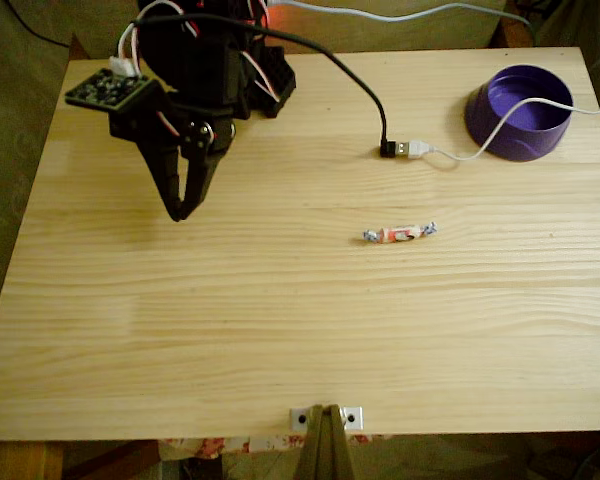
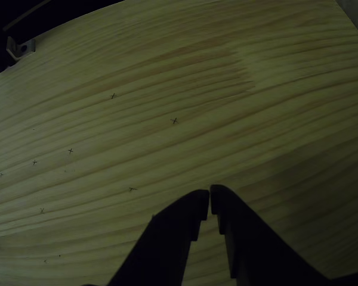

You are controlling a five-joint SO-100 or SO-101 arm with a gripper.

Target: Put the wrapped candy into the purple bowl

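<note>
The wrapped candy point(image 1: 400, 234) lies on the wooden table right of centre, white with red-orange marks and twisted silvery ends. At the far right corner stands the purple bowl point(image 1: 519, 112), with a white cable draped over its rim. My black gripper point(image 1: 180, 212) hangs at the left of the table, pointing down, well left of the candy. Its fingers meet at the tips with nothing between them. In the other view the gripper point(image 2: 210, 196) is shut over bare wood.
A black cable ends in a silver USB plug point(image 1: 405, 149) joined to a white cable, between the arm base and the bowl. A metal bracket point(image 1: 325, 417) sits at the table's front edge. Small pen crosses point(image 2: 174, 121) mark the wood.
</note>
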